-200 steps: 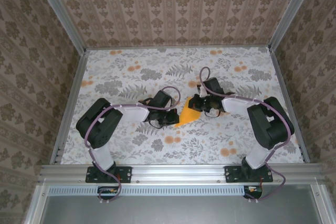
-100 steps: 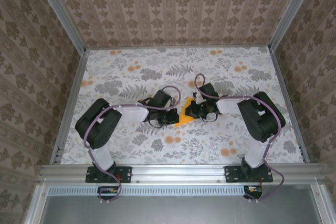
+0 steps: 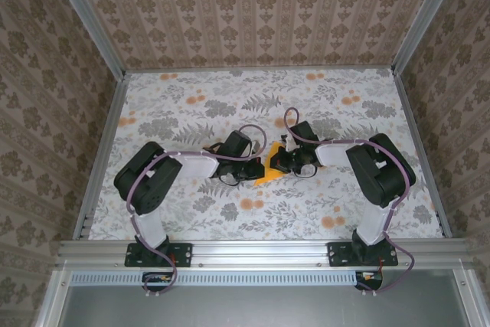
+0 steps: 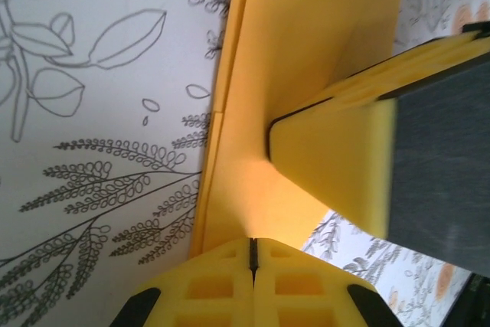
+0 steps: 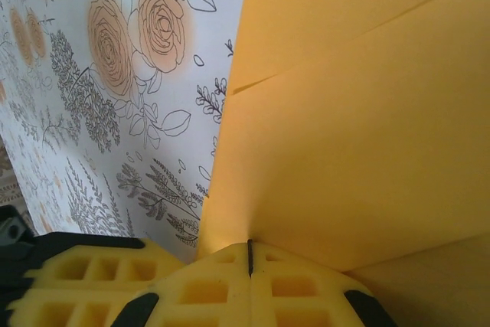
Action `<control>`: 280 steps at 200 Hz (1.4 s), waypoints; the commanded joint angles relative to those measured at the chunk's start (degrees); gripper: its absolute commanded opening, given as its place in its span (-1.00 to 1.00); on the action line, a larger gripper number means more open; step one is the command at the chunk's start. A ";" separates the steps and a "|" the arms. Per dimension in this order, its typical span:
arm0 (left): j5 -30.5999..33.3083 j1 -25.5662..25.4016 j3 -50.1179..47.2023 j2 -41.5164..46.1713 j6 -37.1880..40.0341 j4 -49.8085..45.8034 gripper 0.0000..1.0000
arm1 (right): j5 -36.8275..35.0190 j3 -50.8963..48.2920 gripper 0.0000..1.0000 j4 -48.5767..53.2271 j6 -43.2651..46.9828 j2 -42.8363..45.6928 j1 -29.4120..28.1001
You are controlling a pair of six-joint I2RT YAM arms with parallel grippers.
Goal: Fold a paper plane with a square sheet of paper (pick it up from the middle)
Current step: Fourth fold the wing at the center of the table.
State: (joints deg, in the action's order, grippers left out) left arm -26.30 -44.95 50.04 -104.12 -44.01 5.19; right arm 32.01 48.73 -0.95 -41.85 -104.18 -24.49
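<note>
The orange-yellow sheet of paper (image 3: 269, 174) lies folded in layers on the floral cloth at mid-table, mostly covered by both grippers. My left gripper (image 3: 257, 168) is shut, and its tips (image 4: 253, 244) rest on the paper (image 4: 306, 44) from the left. My right gripper (image 3: 278, 161) is shut too, with its tips (image 5: 249, 250) pressing the paper (image 5: 367, 128) from the right. In the left wrist view the right gripper's yellow fingers (image 4: 344, 174) sit on the sheet just ahead of my own. Fold edges and a crease show on the paper.
The floral cloth (image 3: 191, 112) covers the table inside an aluminium frame (image 3: 99, 158), with patterned walls on three sides. Both arms bend inward and meet at the middle. Open cloth lies toward the back and at both sides.
The right gripper has come down onto the paper, close to the left gripper. The left arm shifted slightly right. Both grippers stayed shut.
</note>
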 commanded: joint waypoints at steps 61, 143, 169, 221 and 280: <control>-6.93 1.62 -3.69 1.16 10.68 -3.71 -0.98 | -4.22 0.38 -0.91 7.02 0.93 -3.76 0.05; -6.22 2.63 -10.66 4.16 12.87 -7.28 -1.00 | -5.10 1.10 -0.91 9.16 1.94 -4.32 0.41; -5.51 2.48 -11.18 5.30 14.09 -10.74 -1.00 | -5.41 1.58 -0.91 10.15 2.29 -4.24 0.40; -4.41 2.16 -13.11 9.40 14.72 -13.55 -1.00 | -5.95 2.44 -0.91 11.23 2.63 -3.82 0.40; -2.75 2.40 -8.35 14.82 12.60 -12.56 -0.96 | -1.69 5.61 -0.85 11.26 1.57 1.74 0.41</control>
State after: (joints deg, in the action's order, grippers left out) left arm -30.52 -42.33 39.46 -92.47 -30.63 -4.82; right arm 32.77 52.80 6.07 -40.25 -105.45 -24.58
